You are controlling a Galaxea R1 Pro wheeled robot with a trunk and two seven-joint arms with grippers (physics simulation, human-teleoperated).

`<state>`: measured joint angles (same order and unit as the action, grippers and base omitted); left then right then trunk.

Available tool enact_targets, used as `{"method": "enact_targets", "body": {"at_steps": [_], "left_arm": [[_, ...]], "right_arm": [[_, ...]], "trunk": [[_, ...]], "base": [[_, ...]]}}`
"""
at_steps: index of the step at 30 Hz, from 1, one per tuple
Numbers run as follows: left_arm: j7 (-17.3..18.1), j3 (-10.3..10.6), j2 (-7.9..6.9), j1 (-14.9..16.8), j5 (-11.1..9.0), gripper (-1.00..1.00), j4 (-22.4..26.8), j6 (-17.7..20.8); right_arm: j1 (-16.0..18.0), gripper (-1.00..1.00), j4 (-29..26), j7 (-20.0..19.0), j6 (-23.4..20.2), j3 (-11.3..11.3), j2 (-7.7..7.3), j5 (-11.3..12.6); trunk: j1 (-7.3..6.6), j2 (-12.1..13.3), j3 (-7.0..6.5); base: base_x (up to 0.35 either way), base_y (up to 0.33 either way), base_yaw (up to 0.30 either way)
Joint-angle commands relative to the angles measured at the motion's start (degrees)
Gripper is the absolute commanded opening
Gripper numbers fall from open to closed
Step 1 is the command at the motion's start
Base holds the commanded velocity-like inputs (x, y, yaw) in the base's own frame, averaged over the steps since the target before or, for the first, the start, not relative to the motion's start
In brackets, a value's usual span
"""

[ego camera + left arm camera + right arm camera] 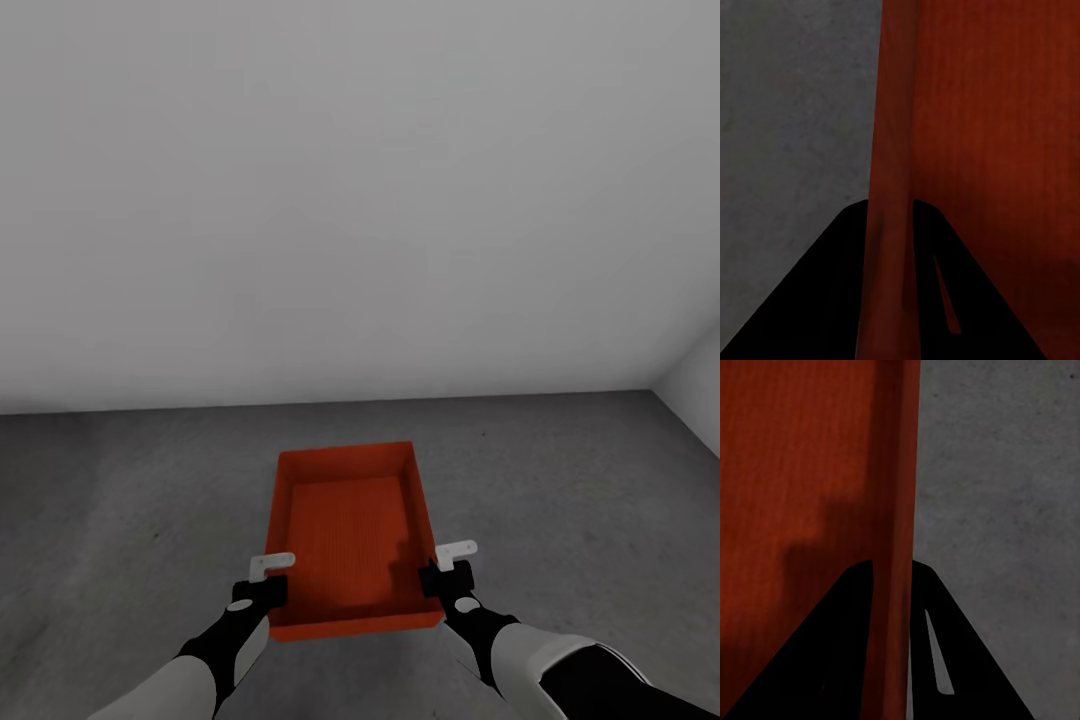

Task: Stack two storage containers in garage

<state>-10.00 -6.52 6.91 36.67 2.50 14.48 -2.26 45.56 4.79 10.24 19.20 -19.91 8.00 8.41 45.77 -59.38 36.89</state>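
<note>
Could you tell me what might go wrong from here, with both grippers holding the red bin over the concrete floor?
The storage container is held only by its thin side walls: the left gripper and right gripper each pinch one wall near the near end, so the far end could sag or slip out.

If one gripper lets go first, the bin may twist and land crooked on the floor.

The white wall stands close ahead, so driving further forward risks a bump.

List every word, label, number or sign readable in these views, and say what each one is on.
None: no text can be read in any view.
The red-orange storage container, held at its side walls by the left tool and the right tool, shows only fine ribbing.
The grey concrete floor and the white wall are unmarked.
</note>
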Motion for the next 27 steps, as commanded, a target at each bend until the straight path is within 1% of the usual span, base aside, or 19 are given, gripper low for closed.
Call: {"method": "enact_targets", "body": {"at_steps": [1,27], "left_arm": [[-1.95,-0.70,-0.76,-0.04,0.23,-1.00,-0.24,-0.20],[-1.95,-0.76,-0.76,-0.07,0.23,-1.00,-0.24,-0.20]], "right_arm": [[0.14,-1.00,-3.99,0.22,0.84,3.03,0.03,3.63],[0.12,-1.00,-3.99,0.22,0.75,3.03,0.00,3.63]], "trunk": [[0.23,-0.45,0.24],[5.94,-10.88,4.90]], "base": [[0.000,0.000,0.000],[0.000,0.000,0.000]]}}
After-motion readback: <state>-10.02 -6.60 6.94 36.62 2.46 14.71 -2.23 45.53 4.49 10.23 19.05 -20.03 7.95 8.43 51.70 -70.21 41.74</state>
